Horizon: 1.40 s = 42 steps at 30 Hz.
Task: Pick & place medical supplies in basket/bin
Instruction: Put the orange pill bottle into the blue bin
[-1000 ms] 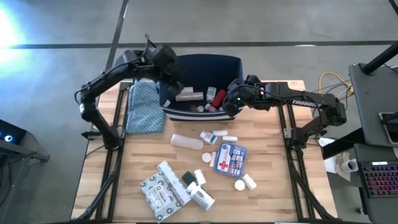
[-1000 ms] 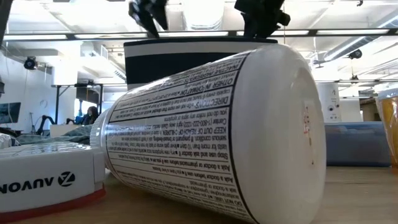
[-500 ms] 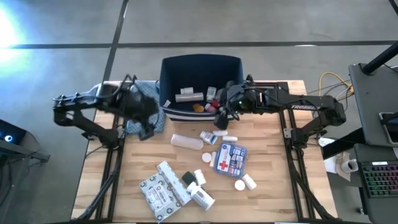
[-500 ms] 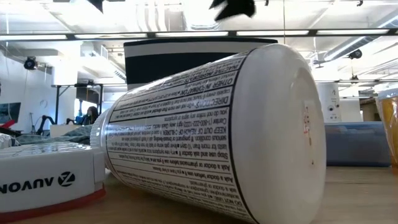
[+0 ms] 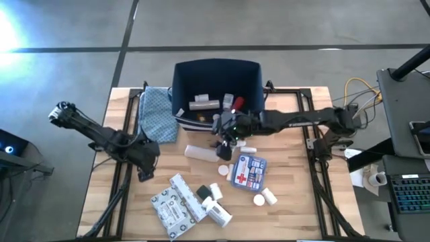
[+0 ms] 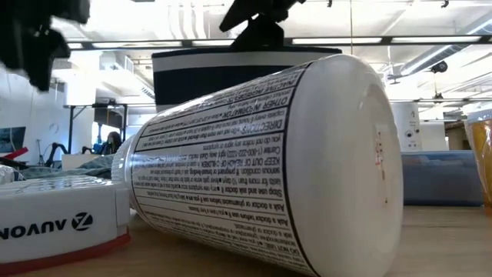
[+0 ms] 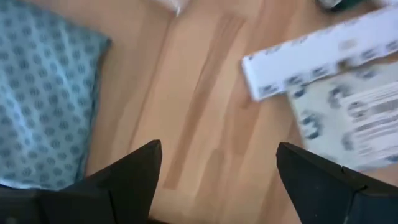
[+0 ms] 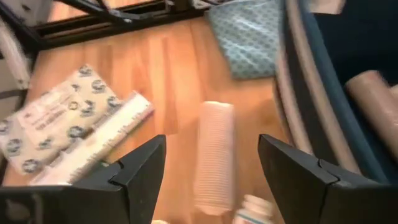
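Observation:
The navy bin (image 5: 179, 86) stands at the table's far edge with several supplies (image 5: 203, 103) inside. More supplies lie on the wood: a white ribbed tube (image 5: 201, 152), a first-aid box with a red cross (image 5: 248, 171), printed packets (image 5: 173, 202) and small white bottles (image 5: 264, 197). My right gripper (image 5: 224, 142) hangs open just in front of the bin's near wall, above the tube (image 8: 214, 155). My left gripper (image 5: 143, 171) is open over bare wood near the table's left edge, between the cloth and the packets (image 7: 348, 118).
A blue patterned cloth (image 5: 156, 114) lies left of the bin. In the low view a large white printed bottle (image 6: 261, 161) on its side and a white box (image 6: 54, 215) fill the foreground. Bare wood lies along the table's right side (image 5: 295, 175).
My left gripper has swung from above the bin's far left corner toward the table's left and near edges and come down over the wood. My right gripper has gone leftward along the bin's near wall, sunk a little and tipped downward. Both have stayed open.

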Motion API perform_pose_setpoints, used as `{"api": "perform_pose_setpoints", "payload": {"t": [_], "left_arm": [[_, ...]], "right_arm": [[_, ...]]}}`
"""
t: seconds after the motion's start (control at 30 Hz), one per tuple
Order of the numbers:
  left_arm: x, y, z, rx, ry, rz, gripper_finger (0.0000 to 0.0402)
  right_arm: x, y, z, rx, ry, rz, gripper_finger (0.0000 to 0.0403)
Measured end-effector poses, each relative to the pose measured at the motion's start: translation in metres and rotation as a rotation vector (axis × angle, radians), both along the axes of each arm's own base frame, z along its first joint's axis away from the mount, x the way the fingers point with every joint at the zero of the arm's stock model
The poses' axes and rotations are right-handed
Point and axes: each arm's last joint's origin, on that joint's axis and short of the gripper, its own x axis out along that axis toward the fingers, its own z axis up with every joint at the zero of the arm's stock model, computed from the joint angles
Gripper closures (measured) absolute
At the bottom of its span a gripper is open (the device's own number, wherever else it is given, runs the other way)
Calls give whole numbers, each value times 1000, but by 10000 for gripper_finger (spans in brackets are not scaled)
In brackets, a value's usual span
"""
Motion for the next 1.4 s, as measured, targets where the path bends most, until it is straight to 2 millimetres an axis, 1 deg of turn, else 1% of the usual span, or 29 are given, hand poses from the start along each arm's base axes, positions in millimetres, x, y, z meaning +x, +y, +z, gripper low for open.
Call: {"api": "perform_pose_setpoints", "payload": {"t": [0.1,0.2,0.33,0.37,0.4,0.5,0.57,0.67,0.73,0.8,0.97,1.13,1.2,1.27,1.33,1.4], "left_arm": [[-5,0,-21,30,63,-4,107],[-8,2,-39,53,107,-5,107],[-12,4,-60,71,141,-4,107],[-13,4,-63,73,145,-5,107],[-14,5,-67,76,150,-5,107],[-16,6,-72,92,161,-31,107],[-16,7,-74,105,155,-61,107],[-16,8,-73,135,135,-71,107],[-15,8,-72,152,113,-67,107],[-15,8,-72,164,100,-64,107],[-13,8,-72,170,82,-54,107],[-14,8,-71,165,74,-23,107],[-13,8,-71,158,70,-4,107],[-13,8,-71,152,67,12,107],[-13,8,-71,147,63,27,107],[-12,8,-71,140,50,29,107]], "right_arm": [[12,10,-17,-3,29,8,158],[21,21,-33,-38,52,-29,158],[23,38,-55,-124,125,-97,158],[23,42,-56,-153,135,-111,159],[21,48,-52,-188,131,-130,159],[11,64,-10,-276,27,-192,159],[6,71,9,-325,-16,-226,159],[4,70,26,-395,-34,-279,159],[2,67,40,-407,-64,-302,159],[-1,65,47,-405,-67,-310,159],[0,63,46,-391,-58,-370,159],[-6,60,75,-439,-144,-454,159],[-6,55,85,-453,-158,-474,159],[-5,45,94,-445,-181,-521,159],[-6,27,103,-414,-212,-612,159],[-7,6,106,-395,-220,-712,160]]}}
